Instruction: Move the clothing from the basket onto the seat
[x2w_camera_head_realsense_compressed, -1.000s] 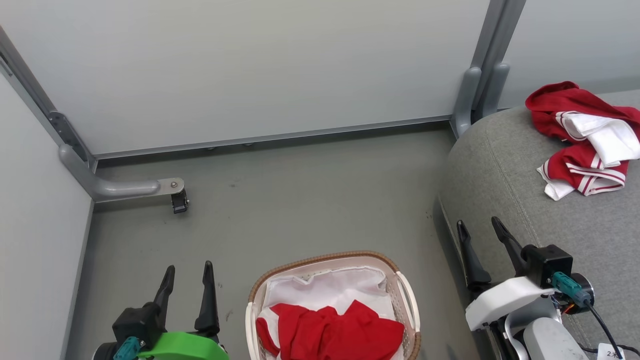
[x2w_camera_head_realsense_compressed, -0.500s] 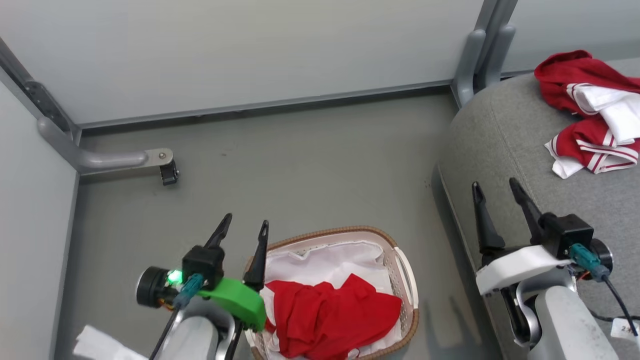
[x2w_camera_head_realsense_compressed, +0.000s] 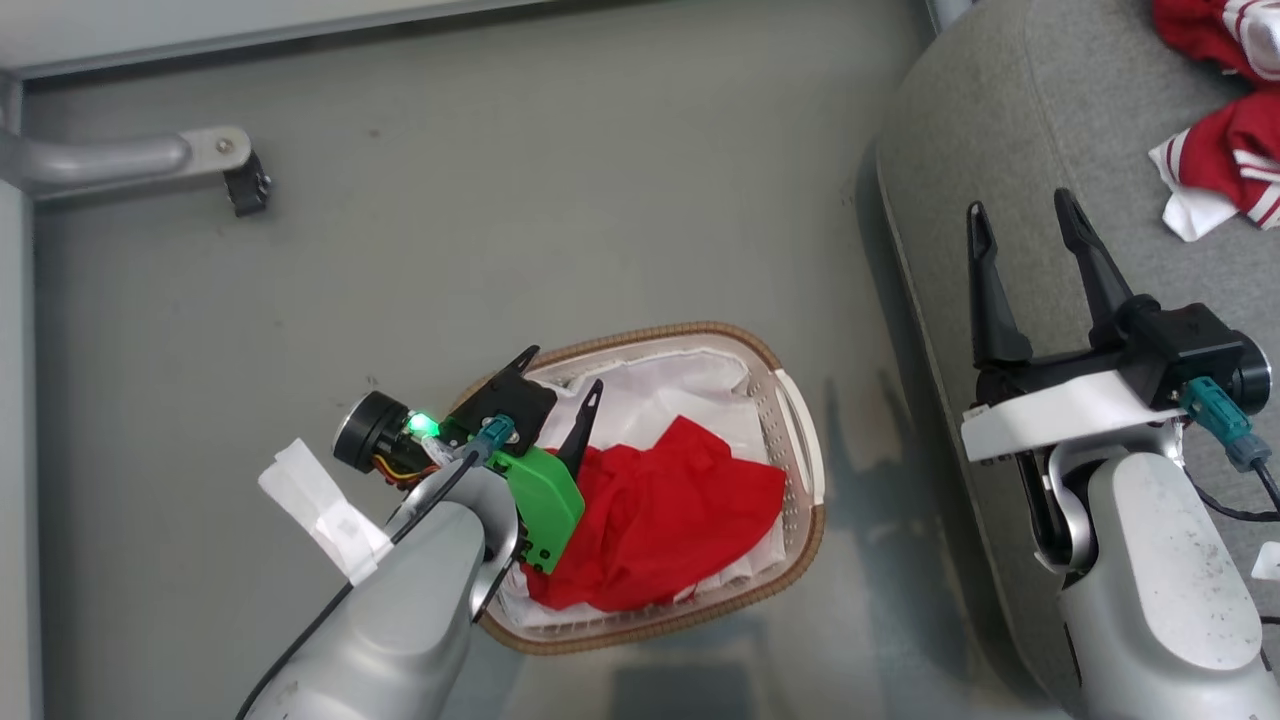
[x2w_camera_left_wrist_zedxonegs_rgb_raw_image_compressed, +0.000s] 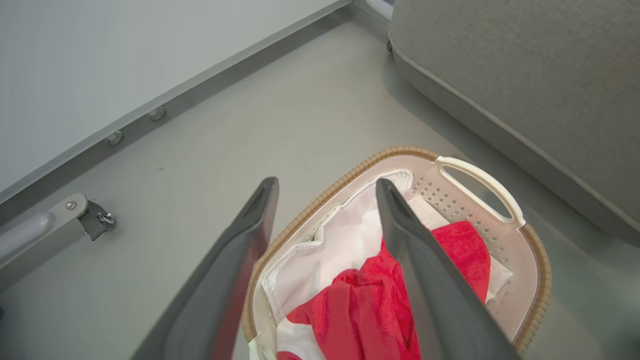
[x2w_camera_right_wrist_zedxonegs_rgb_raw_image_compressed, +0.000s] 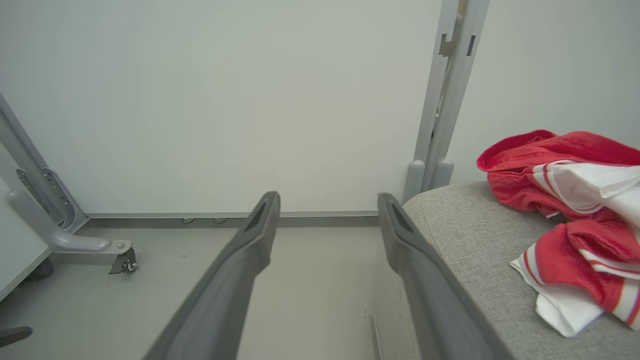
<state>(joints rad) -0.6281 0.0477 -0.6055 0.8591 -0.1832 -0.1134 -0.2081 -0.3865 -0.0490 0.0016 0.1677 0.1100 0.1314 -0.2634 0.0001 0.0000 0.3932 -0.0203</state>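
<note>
Clothing lies in two places. One plain red garment sits crumpled in the basket on top of the white liner, filling the half nearer the robot. A second bundle, the red-and-white garments with striped trim, lies on the seat at the top right of the head view, well apart from the basket. The basket stands on the grey floor near the seat's rounded edge, not touching it.

The left hand hangs over the basket's left end, its two dark fingers spread wide with nothing between them. In the left wrist view one of the fingers runs along the outside of the woven rim, while the other crosses in front of the liner and the red garment. Whether that finger touches the cloth cannot be told.

The right hand is over the seat's left edge, its fingers likewise fully apart and empty, near the striped bundle but clear of it. In the right wrist view the bundle rests on the cushion to the right of that hand's fingers, with a pale panel wall behind and a grey metal foot with a caster on the floor at the left
</note>
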